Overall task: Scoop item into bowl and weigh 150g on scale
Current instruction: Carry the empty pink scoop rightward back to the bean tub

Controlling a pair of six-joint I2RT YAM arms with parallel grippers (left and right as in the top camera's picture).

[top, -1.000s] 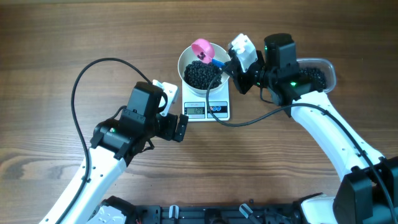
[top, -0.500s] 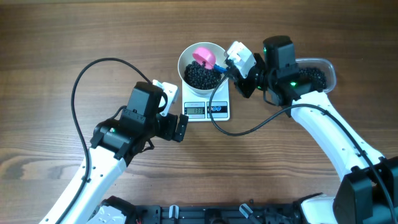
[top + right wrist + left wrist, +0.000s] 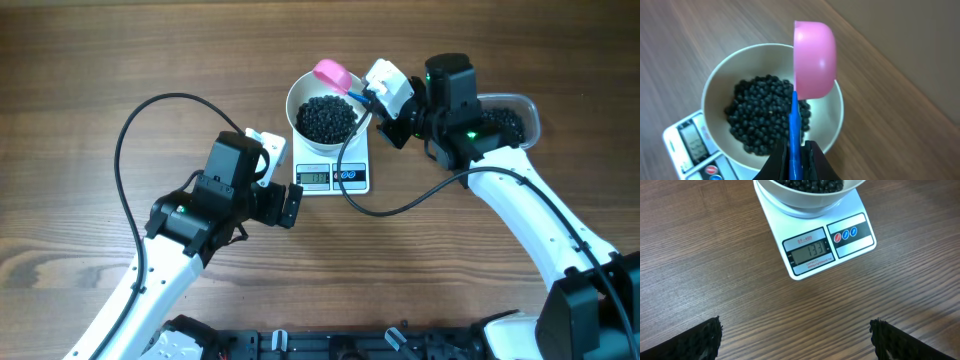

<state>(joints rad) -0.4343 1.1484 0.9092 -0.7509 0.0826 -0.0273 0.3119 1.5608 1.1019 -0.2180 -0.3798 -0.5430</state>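
Note:
The white bowl [image 3: 298, 98] stands on the scale [image 3: 334, 176] and holds a heap of black beads [image 3: 326, 118]. The scale's display [image 3: 809, 253] shows digits. My right gripper [image 3: 795, 160] is shut on the blue handle [image 3: 794, 127] of a pink scoop [image 3: 332, 74], whose cup is turned on its side over the bowl's far rim [image 3: 837, 90]. My left gripper [image 3: 795, 342] hovers open over bare wood in front of the scale [image 3: 855, 230], nothing between its fingers. In the overhead view, the left gripper [image 3: 283, 205] sits left of the scale.
A clear plastic tub [image 3: 508, 119] with more black beads lies at the right, partly under my right arm. A black cable [image 3: 135, 125] loops across the table at the left. Wooden tabletop [image 3: 90, 60] surrounds everything.
The right gripper has lifted the pink scoop from the beads in the bowl to its far rim and turned it on its side. The left arm has stayed still.

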